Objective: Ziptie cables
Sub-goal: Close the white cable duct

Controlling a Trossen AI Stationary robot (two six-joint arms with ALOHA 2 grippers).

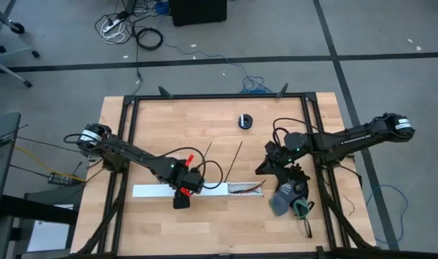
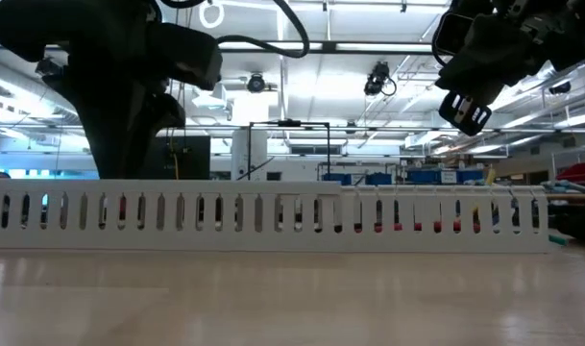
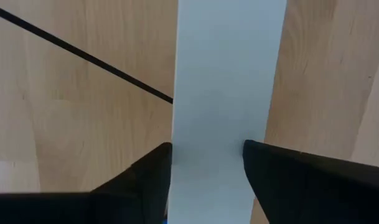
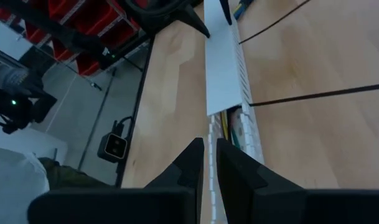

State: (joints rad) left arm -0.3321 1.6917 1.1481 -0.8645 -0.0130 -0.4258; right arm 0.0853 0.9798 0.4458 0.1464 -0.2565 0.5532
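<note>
A long white slotted channel (image 1: pixel 154 191) lies across the table's near middle, with a flat lid (image 4: pixel 223 68) over its left part. The cables (image 4: pixel 229 134) lie in its uncovered right end and show red through the slots (image 2: pixel 417 226). Two black zipties (image 1: pixel 201 155) (image 1: pixel 236 158) lie on the wood just beyond the channel; one crosses the left wrist view (image 3: pixel 83 56). My left gripper (image 3: pixel 206 149) points down over the lidded part, with a gap between its fingers narrower than the lid. My right gripper (image 4: pixel 211 155) hangs raised over the channel's right end (image 2: pixel 465 111), shut and holding nothing. My left gripper comes at the channel's lid (image 3: pixel 208 124) from above, fingers lying across the channel. One fingertip (image 3: pixel 164 155) lines up with the lid's edge and the other (image 3: pixel 251 155) overlaps the lid. I cannot tell whether they touch it.
A small black round object (image 1: pixel 246 121) sits toward the table's far edge. A black frame (image 1: pixel 219 96) borders the table's far edge and sides. Bare wood shows in front of the channel (image 2: pixel 292 298).
</note>
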